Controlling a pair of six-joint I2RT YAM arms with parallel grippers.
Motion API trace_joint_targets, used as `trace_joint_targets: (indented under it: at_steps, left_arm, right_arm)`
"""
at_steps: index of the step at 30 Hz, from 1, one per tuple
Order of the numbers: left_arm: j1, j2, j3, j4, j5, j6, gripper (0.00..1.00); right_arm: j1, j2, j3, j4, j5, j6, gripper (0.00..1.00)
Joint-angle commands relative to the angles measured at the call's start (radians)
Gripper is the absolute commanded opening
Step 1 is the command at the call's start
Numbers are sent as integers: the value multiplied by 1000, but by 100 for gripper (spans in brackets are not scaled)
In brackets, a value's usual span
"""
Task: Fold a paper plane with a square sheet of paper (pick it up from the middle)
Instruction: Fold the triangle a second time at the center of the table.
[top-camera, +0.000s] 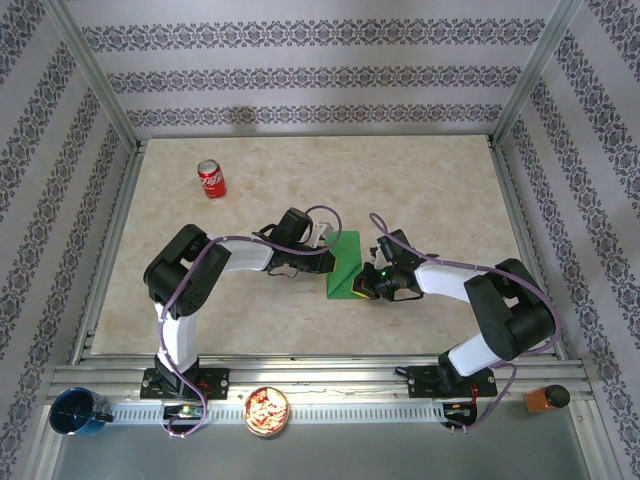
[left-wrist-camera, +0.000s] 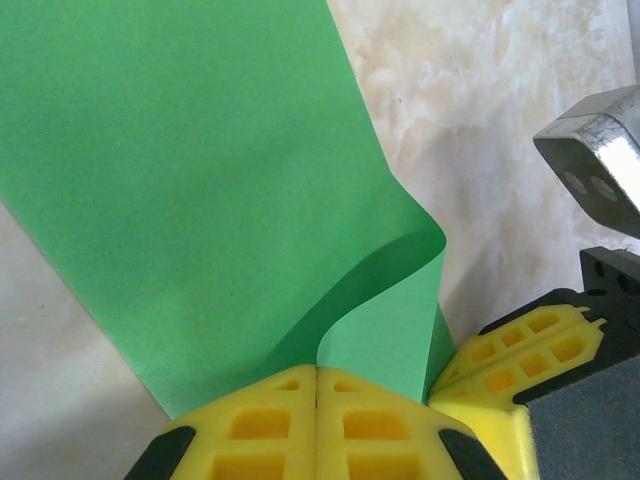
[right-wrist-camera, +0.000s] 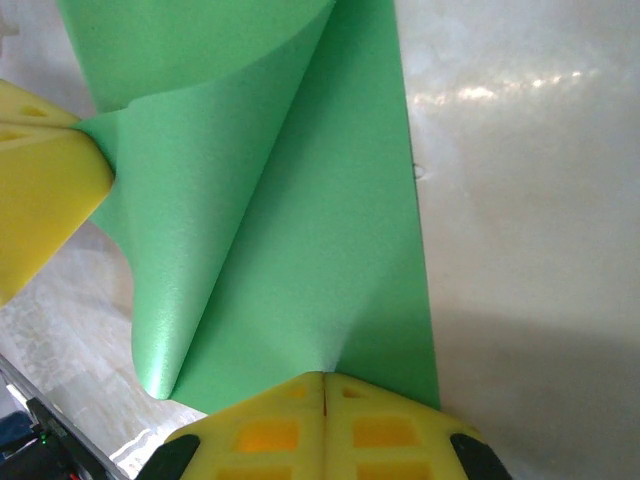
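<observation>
**Asker:** Where is the sheet from your pincers?

**Me:** Both are clenched on it. My left gripper (left-wrist-camera: 317, 388) bites a curled-up edge of the square sheet of paper (left-wrist-camera: 180, 180), which runs off toward 11 o'clock in that wrist view. My right gripper (right-wrist-camera: 323, 388) pinches the near end, and the sheet stretches away to 12 o'clock.

**Asker:** And from above?

**Me:** It is a narrow green strip on the table (top-camera: 430, 190), with its long axis running from 6 to 12 o'clock. My left arm comes in from its 10 o'clock side and my right from its 5 o'clock corner (they sit almost side by side). Neither arm is nearer.

**Asker:** Is it lifted?

**Me:** The pinched part is raised and bowed. The far end probably lies flat, though overhead it is too small to be sure. I judge the next move carries the held edge across that long axis. The soda can (top-camera: 211, 178) stands well apart at 11 o'clock.
</observation>
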Motion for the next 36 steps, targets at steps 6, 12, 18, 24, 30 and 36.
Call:
trace_joint_targets:
  at_steps: [6,12,18,24,30,36]
  left_arm:
    - [12,-12,-20,0,-22,15,3]
    - [12,-23,-43,31,-26,1,3]
    - [12,-23,-38,40,-29,-1,3]
    - [12,-26,-23,25,-33,19,4]
    - [12,-27,-18,20,-44,24,4]
    - [12,-30,-12,34,-38,26,4]
  right_arm:
    - [-14,3,7,-49,12,-10,5]
    - [-15,-2,6,-52,13,-9,5]
    - [-15,-2,6,-53,10,-11,5]
    - [-17,-1,4,-53,9,-11,5]
    - [-17,1,4,-50,6,-11,5]
    - [-17,0,3,-53,5,-12,5]
